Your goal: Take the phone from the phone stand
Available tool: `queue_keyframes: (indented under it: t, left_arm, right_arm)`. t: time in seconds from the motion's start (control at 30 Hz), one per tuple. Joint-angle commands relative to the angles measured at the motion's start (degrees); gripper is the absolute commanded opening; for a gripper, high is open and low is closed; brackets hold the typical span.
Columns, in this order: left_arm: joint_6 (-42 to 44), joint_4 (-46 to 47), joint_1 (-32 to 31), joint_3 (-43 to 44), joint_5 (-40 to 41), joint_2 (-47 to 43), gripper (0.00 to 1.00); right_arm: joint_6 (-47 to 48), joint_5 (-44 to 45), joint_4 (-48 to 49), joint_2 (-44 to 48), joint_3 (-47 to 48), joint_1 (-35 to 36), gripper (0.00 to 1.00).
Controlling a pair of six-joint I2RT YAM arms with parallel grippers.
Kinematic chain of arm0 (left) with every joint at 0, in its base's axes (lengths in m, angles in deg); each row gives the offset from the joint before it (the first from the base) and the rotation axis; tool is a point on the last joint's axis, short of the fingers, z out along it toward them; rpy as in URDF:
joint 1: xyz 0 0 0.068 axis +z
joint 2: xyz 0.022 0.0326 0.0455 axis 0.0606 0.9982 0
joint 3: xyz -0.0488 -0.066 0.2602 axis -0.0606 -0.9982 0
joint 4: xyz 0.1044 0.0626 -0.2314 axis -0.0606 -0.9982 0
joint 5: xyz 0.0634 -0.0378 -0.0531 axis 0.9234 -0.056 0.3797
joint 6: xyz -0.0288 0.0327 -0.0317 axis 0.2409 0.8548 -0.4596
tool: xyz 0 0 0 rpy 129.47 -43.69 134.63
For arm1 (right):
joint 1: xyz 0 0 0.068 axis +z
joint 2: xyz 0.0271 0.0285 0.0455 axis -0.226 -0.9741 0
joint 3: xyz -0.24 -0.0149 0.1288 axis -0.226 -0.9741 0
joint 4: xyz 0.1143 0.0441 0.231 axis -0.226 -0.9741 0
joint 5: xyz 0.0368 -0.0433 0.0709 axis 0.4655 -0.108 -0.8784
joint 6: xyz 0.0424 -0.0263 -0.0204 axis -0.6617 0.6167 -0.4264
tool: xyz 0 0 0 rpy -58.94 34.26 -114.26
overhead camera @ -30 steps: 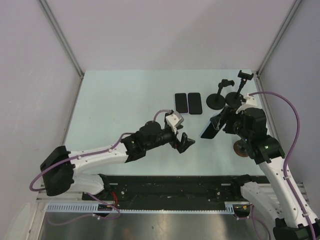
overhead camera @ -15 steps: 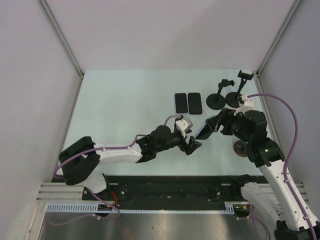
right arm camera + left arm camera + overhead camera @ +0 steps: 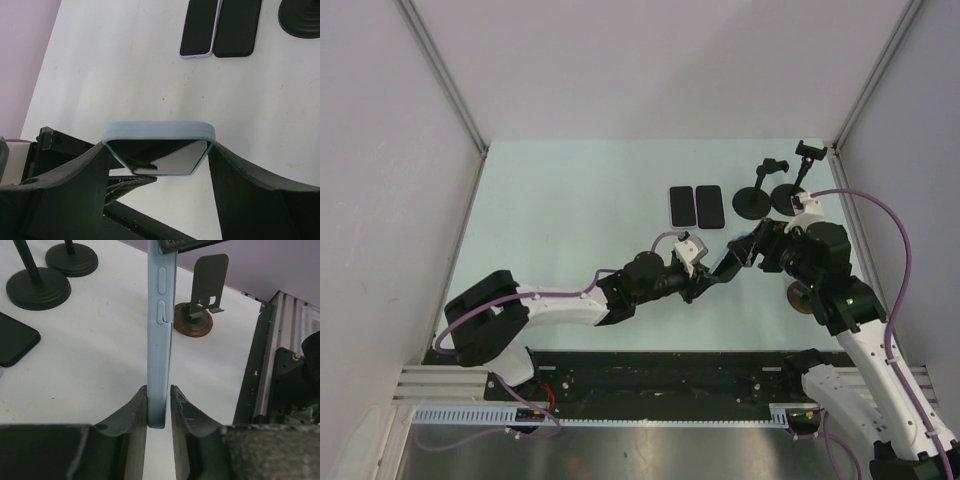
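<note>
Phone (image 3: 160,315), aloft near the phone stand (image 3: 209,280), sits clamped widthwise in my right pincer (image 3: 160,155) while my left pincer (image 3: 158,396) nips its edge, likely for handover.

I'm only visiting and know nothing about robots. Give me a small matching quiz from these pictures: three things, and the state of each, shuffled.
1 blue-cased phone
2 two dark phones
3 brown-based stand

a standing empty on the table
b lying flat, side by side
c gripped by the left gripper and the right gripper

Pairs: 1-c, 2-b, 3-a
</note>
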Motion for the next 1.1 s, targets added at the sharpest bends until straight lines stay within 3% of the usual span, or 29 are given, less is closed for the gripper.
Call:
queue_keyframes:
  t: [0.0, 0.07, 0.13, 0.23, 0.27, 0.37, 0.43, 0.77, 1.07]
  left_arm:
    - [0.15, 3.81, -0.34, 2.09, -1.33, 0.14, 0.21]
    - [-0.28, 4.07, -0.34, 1.57, -0.98, -0.3, 0.06]
    - [-0.72, 4.25, -0.25, 0.78, 0.42, -1.18, 0.01]
    - [-1.95, 4.25, -0.25, -0.45, 4.19, -2.24, 0.0]
    - [-2.39, 4.25, -0.17, -0.89, 4.99, -2.32, 0.0]
    - [-5.64, 4.25, 1.24, -2.12, 7.19, -2.85, 0.01]
    - [-8.44, 4.25, 2.81, -3.09, 7.71, -3.03, 0.0]
    - [-20.75, 3.37, 15.64, -6.78, 3.61, -2.86, 0.0]
    - [-27.09, -1.46, 29.53, -0.29, -6.69, 5.22, 0.0]
  right_arm:
    - [-1.5, -1.71, 5.66, 0.54, 0.31, 0.3, 0.01]
    - [-1.59, -1.8, 5.57, 0.37, 0.13, 0.39, 0.02]
    - [-1.51, -1.54, 5.57, 0.37, -0.04, 0.39, 0.06]
    - [-1.33, -1.01, 5.48, 0.37, -0.48, 0.39, 0.36]
    - [-1.33, -0.57, 5.48, 0.37, -0.66, 0.39, 0.57]
    - [-1.42, 0.57, 5.4, 0.54, -1.45, 0.48, 0.86]
    - [-1.24, 1.36, 5.4, 0.81, -1.71, 0.57, 0.94]
    - [0.78, 9.45, 4.95, 3.09, -3.73, 3.64, 1.0]
    - [3.32, 14.64, 5.4, 3.62, -4.88, 6.28, 1.0]
